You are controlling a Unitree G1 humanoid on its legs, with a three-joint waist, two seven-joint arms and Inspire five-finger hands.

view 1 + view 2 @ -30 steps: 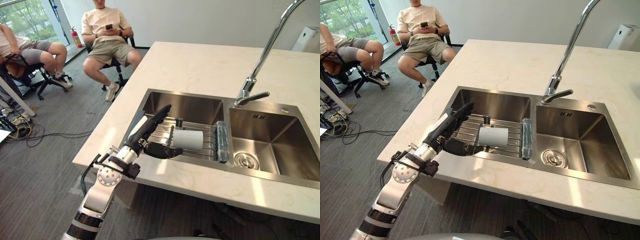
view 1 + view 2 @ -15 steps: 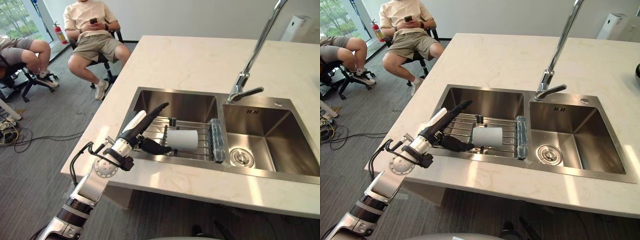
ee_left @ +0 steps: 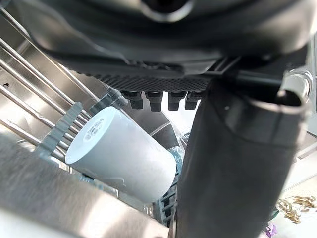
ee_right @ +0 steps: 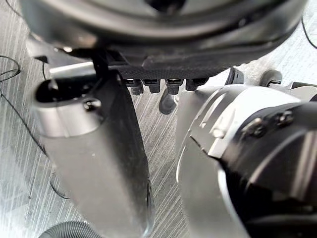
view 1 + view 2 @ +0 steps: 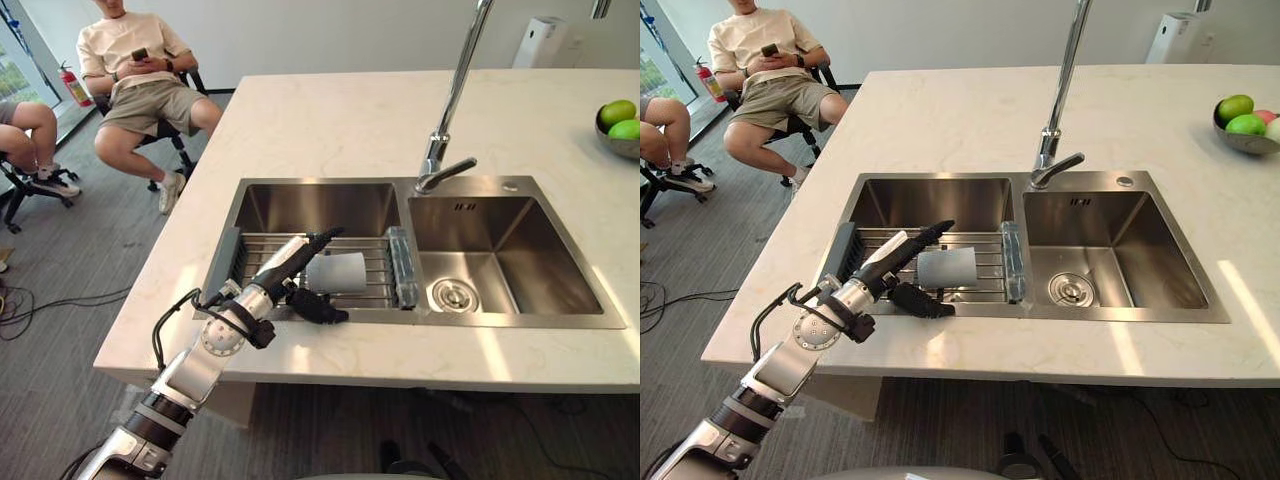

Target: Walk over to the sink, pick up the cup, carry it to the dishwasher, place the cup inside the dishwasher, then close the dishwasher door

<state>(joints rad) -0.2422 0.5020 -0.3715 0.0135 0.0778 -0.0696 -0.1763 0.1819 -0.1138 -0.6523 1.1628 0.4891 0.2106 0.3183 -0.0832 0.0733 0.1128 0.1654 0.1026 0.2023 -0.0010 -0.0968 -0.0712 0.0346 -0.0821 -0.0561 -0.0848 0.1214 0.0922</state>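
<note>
Left hand (image 5: 283, 275) reached in from 7 o'clock over the left basin (image 5: 320, 208) of a steel double sink (image 5: 410, 184); it was open, fingers (image 5: 318, 240) straight and pointing to about 1 o'clock, thumb (image 5: 320, 305) spread out low by the front rim; it gripped nothing. The white cup (image 5: 338, 272) lay on its side on the wire rack (image 5: 262, 248) across that basin, in the gap between the fingers and thumb, at the hand's 3 o'clock; whether a finger touched it I could not tell. In the left wrist view the cup (image 3: 121, 153) lay on the bars just past the fingertips (image 3: 153, 99), with the thumb (image 3: 228, 163) beside it and not wrapped round it. Right hand (image 4: 173, 54) hung over grey floor, fingers looking relaxed and empty. The right basin (image 5: 500, 265) with its drain (image 5: 453, 295) sat at 3 o'clock of the rack; the faucet (image 5: 450, 100) rose at 12 o'clock of the divider. On the pale counter (image 5: 340, 120) a bowl (image 5: 615, 146) of green fruit stood at 2 o'clock, well apart from the sink. A seated person (image 5: 135, 70) held a phone at 11 o'clock - a second person (image 5: 30, 120) at 10 o'clock, at the edge.
</note>
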